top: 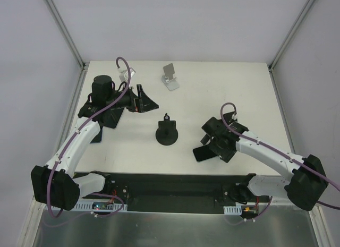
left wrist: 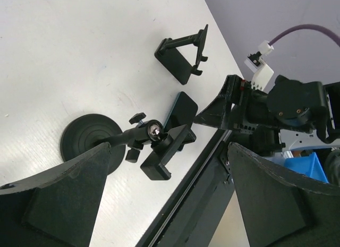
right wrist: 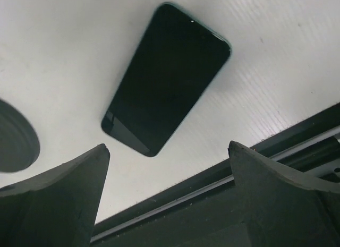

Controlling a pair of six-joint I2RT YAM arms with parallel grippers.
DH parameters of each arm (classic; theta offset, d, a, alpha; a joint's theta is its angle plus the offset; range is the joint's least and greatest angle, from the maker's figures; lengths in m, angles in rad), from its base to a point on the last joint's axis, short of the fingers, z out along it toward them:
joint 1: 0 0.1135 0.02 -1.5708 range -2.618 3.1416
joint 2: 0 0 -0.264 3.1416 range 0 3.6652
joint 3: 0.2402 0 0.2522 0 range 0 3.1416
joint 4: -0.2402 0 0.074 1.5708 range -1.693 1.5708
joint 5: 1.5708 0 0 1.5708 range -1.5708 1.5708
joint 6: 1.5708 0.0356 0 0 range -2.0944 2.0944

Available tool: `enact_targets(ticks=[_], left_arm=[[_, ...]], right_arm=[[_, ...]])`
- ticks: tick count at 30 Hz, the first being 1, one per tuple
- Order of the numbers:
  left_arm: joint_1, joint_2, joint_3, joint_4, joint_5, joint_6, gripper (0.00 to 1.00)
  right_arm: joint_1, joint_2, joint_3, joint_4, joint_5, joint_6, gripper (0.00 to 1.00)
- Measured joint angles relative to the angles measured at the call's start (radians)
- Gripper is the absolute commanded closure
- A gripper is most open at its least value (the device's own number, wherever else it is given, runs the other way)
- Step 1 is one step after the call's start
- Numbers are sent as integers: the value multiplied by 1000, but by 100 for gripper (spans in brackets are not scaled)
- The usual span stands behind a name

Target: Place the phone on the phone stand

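The right pincer [right wrist: 169, 150] hangs with its jaws spread wide above the slim, black, glossy rectangular phone [right wrist: 164, 79] and grips nothing. The phone lies flat on the white table [top: 234, 93], close to the near edge and just beside the black rail there. The left pincer [left wrist: 170, 146] is likewise wide open and empty, over the far left of the table. It looks toward the black phone stand with a round base and a clamp head [left wrist: 149, 143], which stands near the middle, apart from the phone. A small silver folding stand [top: 170, 77] sits well back by the far edge. I cannot say for certain which of the two is meant, though the black one is nearer.

The phone looks stiff, thin and fairly dense, with slick glass that gives the fingers little friction. Lying flat, it offers only its low, rounded side edges. The likely hold is across the two long edges, near the middle of its length, so it does not swing in the grip. The fingertips would need to reach the table on both sides, or the phone may squirt out. The squeeze should be firm rather than hard, since the glass could crack if dropped or knocked against the clamp. The black stand's jointed head looks apt to swivel or tip under a push.
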Motion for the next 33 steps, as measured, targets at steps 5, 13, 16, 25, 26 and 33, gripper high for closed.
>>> enact_targets(ticks=[5, 13, 16, 25, 26, 33], left_arm=[[0, 0, 0, -10, -15, 1, 10], [0, 3, 0, -10, -19, 1, 10], [0, 6, 0, -10, -18, 1, 10], [0, 8, 0, -10, -18, 1, 10], [0, 8, 0, -10, -18, 1, 10], [0, 9, 0, -10, -18, 1, 10]], right_arm=[[23, 6, -86, 19, 42, 156, 4], [19, 27, -137, 77, 85, 302, 4], [10, 60, -133, 97, 90, 324, 4], [-29, 143, -89, 146, 77, 354, 1], [-32, 148, -89, 150, 73, 358, 1], [-37, 181, -89, 169, 42, 389, 4]])
